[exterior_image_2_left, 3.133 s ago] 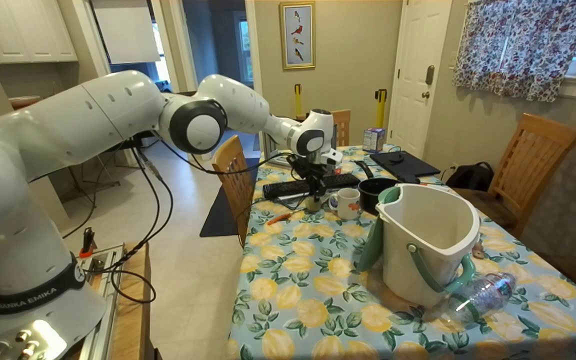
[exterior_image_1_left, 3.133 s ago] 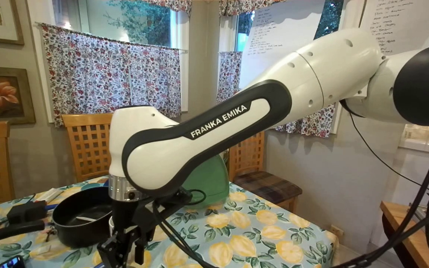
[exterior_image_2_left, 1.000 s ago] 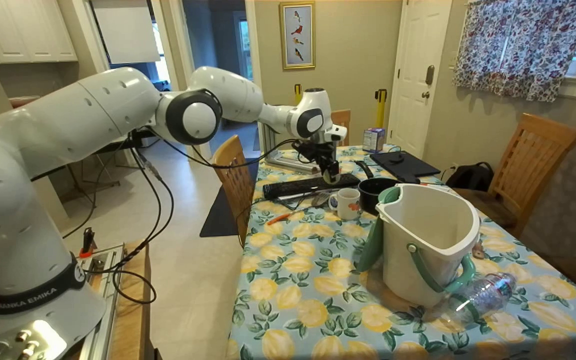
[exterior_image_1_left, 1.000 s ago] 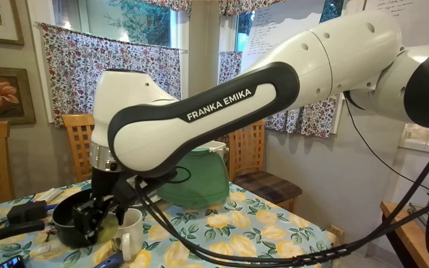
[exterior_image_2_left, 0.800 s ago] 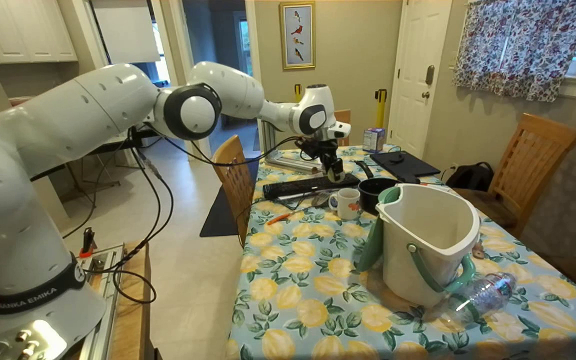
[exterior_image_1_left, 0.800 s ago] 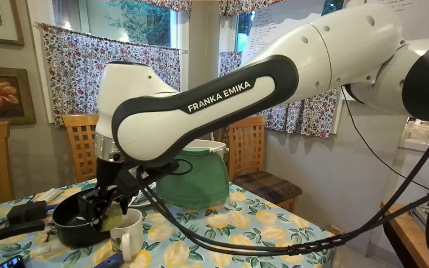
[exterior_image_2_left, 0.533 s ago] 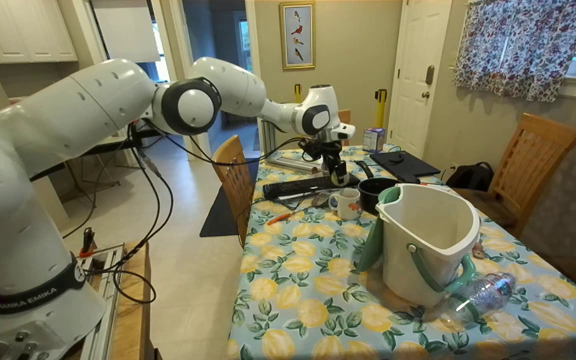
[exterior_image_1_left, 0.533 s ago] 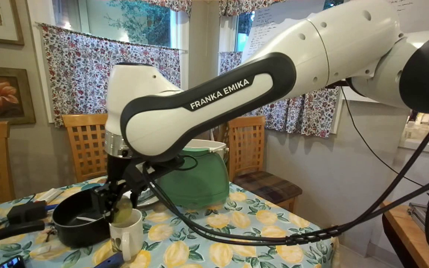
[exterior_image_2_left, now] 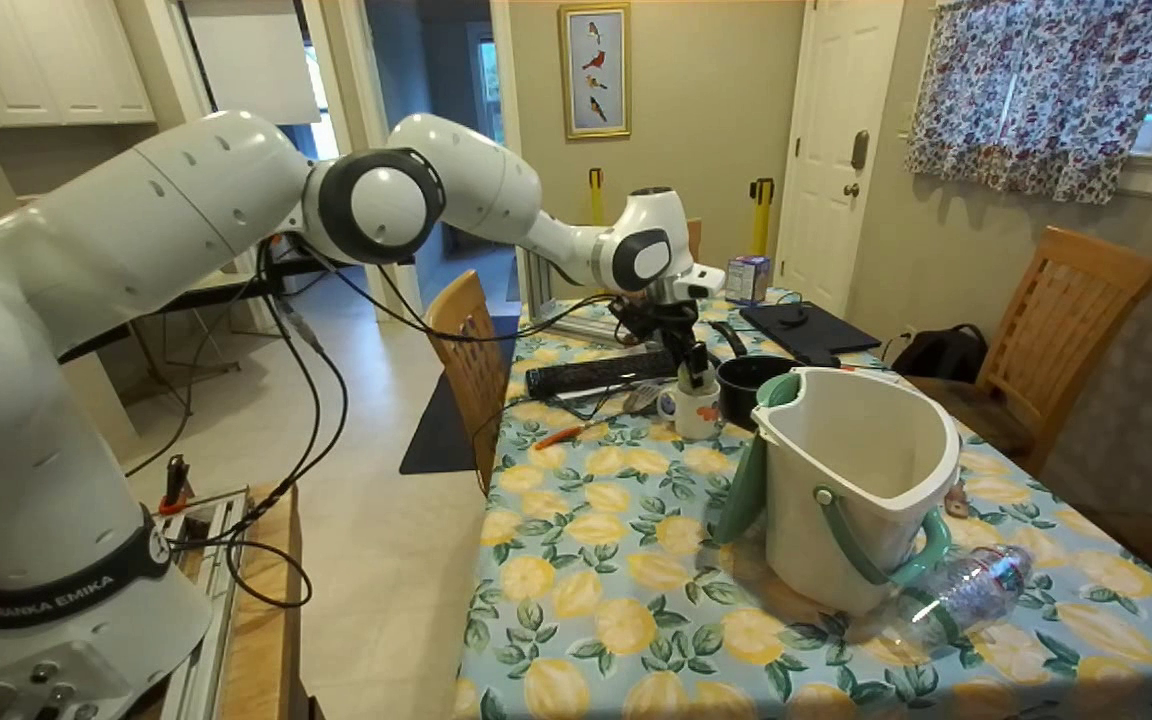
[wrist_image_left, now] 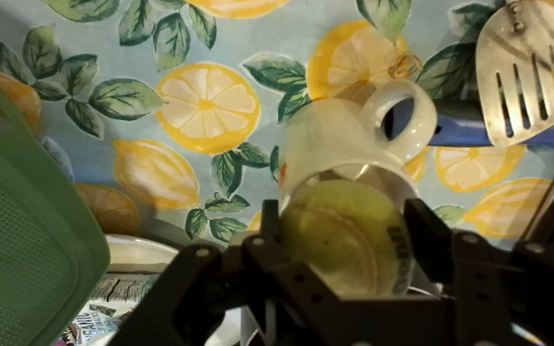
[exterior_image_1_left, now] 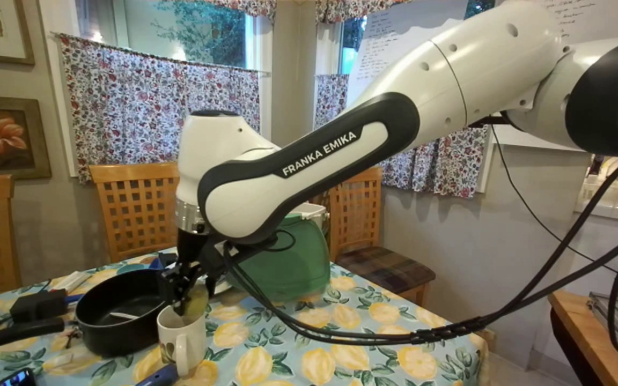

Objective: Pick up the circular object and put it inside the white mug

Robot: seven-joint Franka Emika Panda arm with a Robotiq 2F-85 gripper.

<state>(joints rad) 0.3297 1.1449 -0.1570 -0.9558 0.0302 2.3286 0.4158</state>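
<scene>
The hand [wrist_image_left: 346,216] holds the yellow-green ball [wrist_image_left: 346,238] between its two fingers [wrist_image_left: 428,240], one on each side. The ball is at the mouth of the white mug [exterior_image_1_left: 182,336], which stands upright on the bench [exterior_image_2_left: 576,560]; how far it reaches inside, one cannot tell. It looks like a tennis ball, so it is probably light, springy and not fragile, with a fuzzy surface that should not slip easily. To hold it across the widest part seems right. The mouth looks hardly wider, so the ball may catch there.
</scene>
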